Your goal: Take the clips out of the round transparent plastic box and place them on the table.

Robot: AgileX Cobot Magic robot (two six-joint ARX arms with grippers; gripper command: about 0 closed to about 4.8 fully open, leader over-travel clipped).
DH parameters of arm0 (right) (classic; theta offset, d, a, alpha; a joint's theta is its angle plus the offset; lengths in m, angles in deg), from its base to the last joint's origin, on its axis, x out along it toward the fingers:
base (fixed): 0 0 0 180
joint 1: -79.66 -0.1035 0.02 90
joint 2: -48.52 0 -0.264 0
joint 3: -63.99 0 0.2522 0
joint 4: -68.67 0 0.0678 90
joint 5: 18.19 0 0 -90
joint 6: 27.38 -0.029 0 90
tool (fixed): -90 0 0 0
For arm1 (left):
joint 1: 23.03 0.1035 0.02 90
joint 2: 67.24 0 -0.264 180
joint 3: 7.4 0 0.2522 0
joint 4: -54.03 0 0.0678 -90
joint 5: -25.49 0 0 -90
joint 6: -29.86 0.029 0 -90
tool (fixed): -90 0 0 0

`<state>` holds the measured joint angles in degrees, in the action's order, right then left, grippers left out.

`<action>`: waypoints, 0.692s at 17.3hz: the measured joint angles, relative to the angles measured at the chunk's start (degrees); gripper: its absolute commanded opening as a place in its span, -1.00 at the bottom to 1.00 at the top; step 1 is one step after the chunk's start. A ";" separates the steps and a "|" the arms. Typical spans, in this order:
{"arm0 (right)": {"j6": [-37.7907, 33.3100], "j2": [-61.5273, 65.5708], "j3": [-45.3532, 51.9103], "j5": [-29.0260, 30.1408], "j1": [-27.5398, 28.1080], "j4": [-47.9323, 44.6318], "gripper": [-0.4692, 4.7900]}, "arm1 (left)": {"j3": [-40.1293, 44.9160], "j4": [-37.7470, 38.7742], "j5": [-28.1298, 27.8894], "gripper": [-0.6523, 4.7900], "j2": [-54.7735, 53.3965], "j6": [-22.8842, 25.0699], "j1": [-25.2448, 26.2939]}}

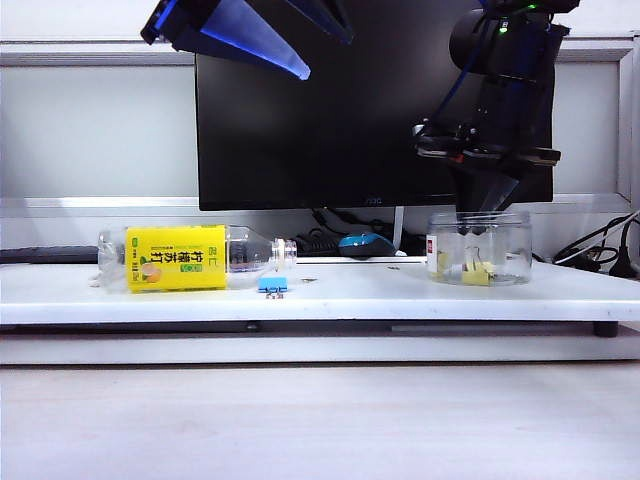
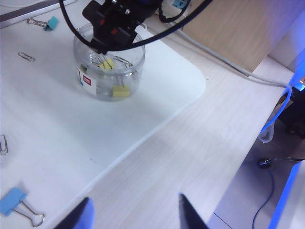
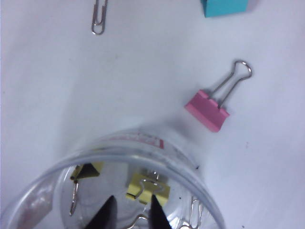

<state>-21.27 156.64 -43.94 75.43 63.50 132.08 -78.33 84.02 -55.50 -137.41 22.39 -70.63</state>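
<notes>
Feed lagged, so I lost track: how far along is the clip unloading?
Done: a pink clip lies on the table. In hand: right gripper, part open, is inside the round box over a yellow clip. Left: yellow clips inside. Left gripper hangs open, empty.

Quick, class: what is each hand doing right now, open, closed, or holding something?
Left hand: open, holding nothing, raised beyond the table.
Right hand: inside the round transparent plastic box, fingers apart, gripping nothing, above a yellow clip.

Yellow clips (image 3: 147, 190) in upright clear box (image 1: 479, 248), table (image 1: 350, 292) right.
</notes>
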 measured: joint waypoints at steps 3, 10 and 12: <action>0.00 0.98 0.00 -1.03 0.00 0.59 -0.37 | -0.02 0.09 0.00 0.13 0.00 0.00 0.00; -0.07 2.25 0.00 -1.73 0.00 0.87 -0.37 | 0.00 0.39 -0.02 0.12 0.00 0.00 0.00; -0.07 2.51 -0.02 -2.16 0.00 0.85 -0.37 | 0.00 0.37 0.00 0.13 0.00 0.00 0.00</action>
<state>-21.33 159.15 -43.96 73.26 63.50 132.93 -78.33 84.40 -55.50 -137.41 22.39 -70.63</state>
